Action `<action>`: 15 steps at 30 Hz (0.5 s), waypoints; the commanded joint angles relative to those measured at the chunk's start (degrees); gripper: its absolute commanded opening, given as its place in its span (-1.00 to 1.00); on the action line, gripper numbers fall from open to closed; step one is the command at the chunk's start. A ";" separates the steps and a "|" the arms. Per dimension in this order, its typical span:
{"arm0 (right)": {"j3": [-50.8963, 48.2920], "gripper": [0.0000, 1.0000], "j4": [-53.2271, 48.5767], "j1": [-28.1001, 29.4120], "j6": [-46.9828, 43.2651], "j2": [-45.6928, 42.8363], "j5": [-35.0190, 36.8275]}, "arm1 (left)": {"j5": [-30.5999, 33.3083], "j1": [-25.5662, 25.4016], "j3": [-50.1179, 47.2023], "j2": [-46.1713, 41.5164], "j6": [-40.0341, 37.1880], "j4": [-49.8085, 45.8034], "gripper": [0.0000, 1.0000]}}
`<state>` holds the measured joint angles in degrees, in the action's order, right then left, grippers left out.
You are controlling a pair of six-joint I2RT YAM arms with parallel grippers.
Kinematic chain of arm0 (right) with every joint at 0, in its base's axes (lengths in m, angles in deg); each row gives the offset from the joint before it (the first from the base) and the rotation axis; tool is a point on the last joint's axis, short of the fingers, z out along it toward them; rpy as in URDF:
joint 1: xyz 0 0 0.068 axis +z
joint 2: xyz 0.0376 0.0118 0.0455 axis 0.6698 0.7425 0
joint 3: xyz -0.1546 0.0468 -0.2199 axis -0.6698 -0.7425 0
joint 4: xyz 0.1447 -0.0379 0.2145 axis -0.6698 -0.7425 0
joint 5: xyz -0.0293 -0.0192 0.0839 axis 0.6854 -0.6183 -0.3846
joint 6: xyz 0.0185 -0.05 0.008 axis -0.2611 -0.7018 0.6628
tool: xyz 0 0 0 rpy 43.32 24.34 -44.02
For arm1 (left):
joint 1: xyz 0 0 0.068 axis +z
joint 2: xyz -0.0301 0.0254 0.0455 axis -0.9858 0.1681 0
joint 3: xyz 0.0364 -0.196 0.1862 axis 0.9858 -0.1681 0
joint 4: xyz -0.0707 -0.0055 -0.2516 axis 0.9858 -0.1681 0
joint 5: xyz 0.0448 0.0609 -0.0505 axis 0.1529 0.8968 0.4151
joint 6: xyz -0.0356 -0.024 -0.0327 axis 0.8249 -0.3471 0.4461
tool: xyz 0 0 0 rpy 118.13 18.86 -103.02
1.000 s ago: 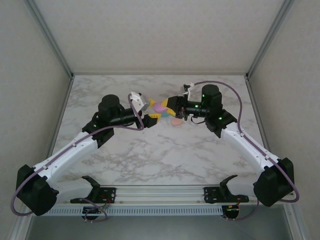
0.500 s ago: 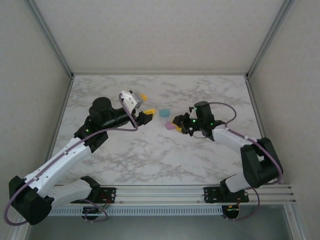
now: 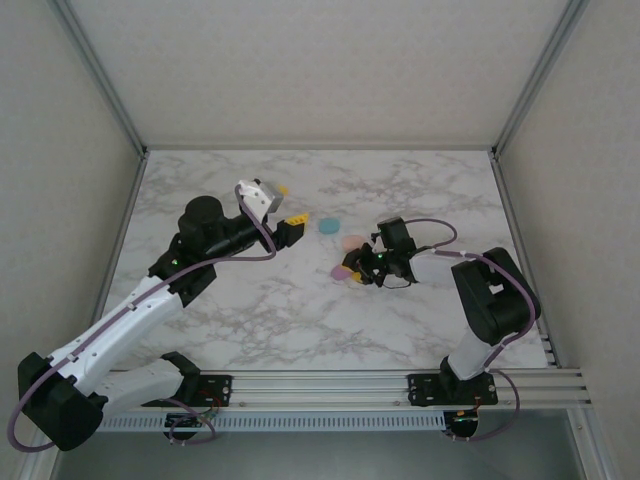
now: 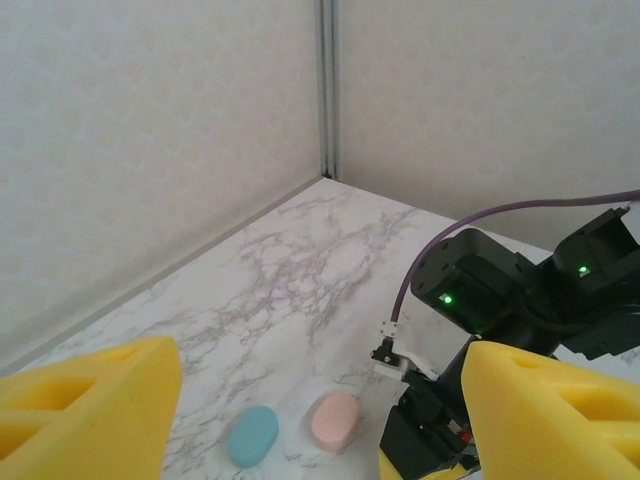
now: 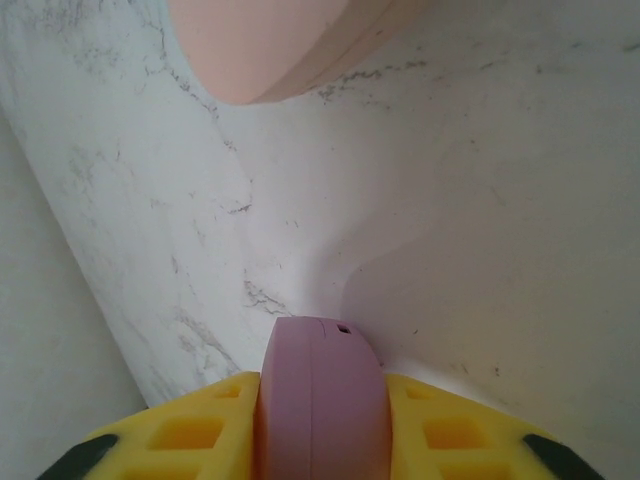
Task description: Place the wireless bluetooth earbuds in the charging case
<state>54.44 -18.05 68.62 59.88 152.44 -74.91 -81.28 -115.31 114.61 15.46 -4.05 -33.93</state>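
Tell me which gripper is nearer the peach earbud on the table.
Right. The right gripper, clamping the pink earbud, sits just on the near side of the peach earbud; the left gripper hangs open well off to its left, beyond the teal earbud.

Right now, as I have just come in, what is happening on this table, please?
The right gripper is shut on a pink piece and holds it close to the marble table. The left gripper is open and empty. It faces a teal piece and a peach piece, which lie side by side on the table with a small gap between them. Nothing looks inserted yet.
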 commanded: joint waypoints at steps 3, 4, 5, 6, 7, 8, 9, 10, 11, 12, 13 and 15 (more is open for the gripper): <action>0.77 0.09 -14.28 0.45 -6.71 -3.96 9.09 | 1.58 0.70 -0.40 -0.49 0.71 0.40 0.50; 1.72 0.18 -18.15 0.45 -8.05 -5.02 11.30 | 1.75 0.79 -0.44 -0.51 0.77 0.48 0.51; 2.65 0.25 -21.01 0.48 -9.24 -5.97 13.11 | 1.83 0.87 -0.44 -0.39 0.77 0.49 0.52; 3.91 0.32 -24.40 0.42 -10.68 -7.11 15.64 | 1.93 1.03 -0.52 -0.41 0.81 0.54 0.54; 5.39 0.37 -28.07 0.43 -12.00 -8.55 18.65 | 2.10 1.17 -0.51 -0.33 0.84 0.45 0.54; 6.90 0.43 -31.80 0.42 -13.61 -10.05 22.44 | 2.64 1.35 -0.54 -0.22 0.89 0.26 0.55; 8.45 0.48 -35.33 0.48 -15.12 -11.67 26.54 | 3.36 1.56 -0.60 -0.28 0.93 0.02 0.57; 10.24 0.54 -39.07 0.40 -16.69 -13.67 32.25 | 4.75 1.90 -0.69 -0.20 1.08 -0.35 0.63; 11.79 0.56 -42.09 0.32 -18.06 -15.71 38.80 | 6.46 2.38 -0.90 -0.35 1.25 -0.79 0.78; 12.85 0.57 -44.12 0.18 -19.17 -17.29 45.71 | 8.04 2.95 -1.32 -0.41 1.46 -1.07 0.88; 13.51 0.58 -45.66 -0.02 -19.88 -19.03 54.36 | 11.49 3.84 -1.85 -0.45 2.34 -1.46 1.00; 11.76 0.61 -40.90 -0.68 -26.42 -22.32 67.58 | 18.27 6.85 -2.88 -0.25 5.49 -2.89 1.00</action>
<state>65.98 -53.91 68.62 42.33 133.84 -33.03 -72.84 -111.61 113.32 15.48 -2.27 -34.65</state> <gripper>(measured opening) 0.800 0.996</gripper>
